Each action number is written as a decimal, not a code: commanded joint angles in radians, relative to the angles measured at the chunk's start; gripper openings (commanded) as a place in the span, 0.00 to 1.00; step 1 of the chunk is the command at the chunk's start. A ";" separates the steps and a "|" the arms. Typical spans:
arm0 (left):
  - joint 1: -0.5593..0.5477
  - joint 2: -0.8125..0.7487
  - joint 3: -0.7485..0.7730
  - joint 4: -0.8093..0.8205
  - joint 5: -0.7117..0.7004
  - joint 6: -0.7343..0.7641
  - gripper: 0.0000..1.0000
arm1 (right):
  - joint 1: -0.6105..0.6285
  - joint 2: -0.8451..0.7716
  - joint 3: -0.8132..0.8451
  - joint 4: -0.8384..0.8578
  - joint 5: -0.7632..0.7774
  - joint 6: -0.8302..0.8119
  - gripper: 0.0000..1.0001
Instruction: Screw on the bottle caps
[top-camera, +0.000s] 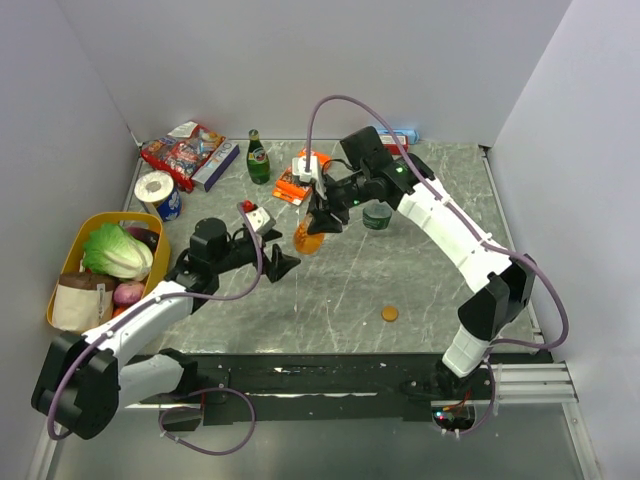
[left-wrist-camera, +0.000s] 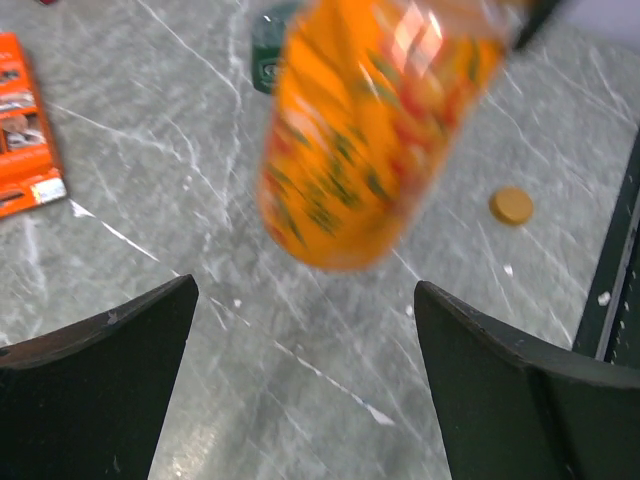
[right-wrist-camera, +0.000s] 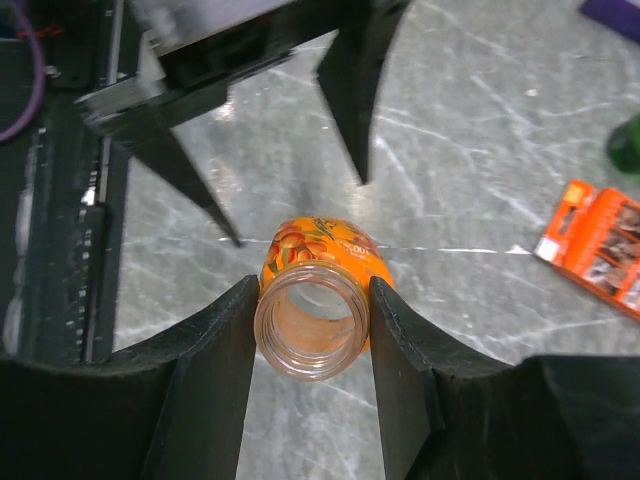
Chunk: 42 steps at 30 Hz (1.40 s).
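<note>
While clamped at its neck, orange bottle (left-wrist-camera: 360, 130): hangs above the surface (top-camera: 400, 280), mouth uncapped.
Right gripper (right-wrist-camera: 312, 300): closed on the orange bottle's neck.
Left gripper (left-wrist-camera: 305, 290): spread wide, holding nothing, just beside the bottle's base.
Orange-brown cap (top-camera: 389, 313): flat on the surface, well apart from both grippers.
Dark bottle (top-camera: 377, 216): standing beside the right arm.

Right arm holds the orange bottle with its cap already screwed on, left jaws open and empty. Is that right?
Not quite: the orange bottle has no cap on. The right wrist view shows its mouth open between the jaws of the right gripper. An orange cap lies on the table. The left gripper is open and empty, as you say.
</note>
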 joint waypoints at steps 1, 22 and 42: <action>-0.013 0.021 0.056 0.101 -0.037 -0.041 0.96 | 0.003 0.011 0.034 -0.038 -0.080 0.013 0.20; -0.043 0.147 0.135 0.161 0.141 -0.016 0.88 | -0.005 0.031 0.051 0.063 -0.141 0.177 0.21; -0.034 0.050 0.021 0.083 0.091 0.086 0.39 | -0.134 -0.196 -0.082 -0.030 0.099 0.075 0.72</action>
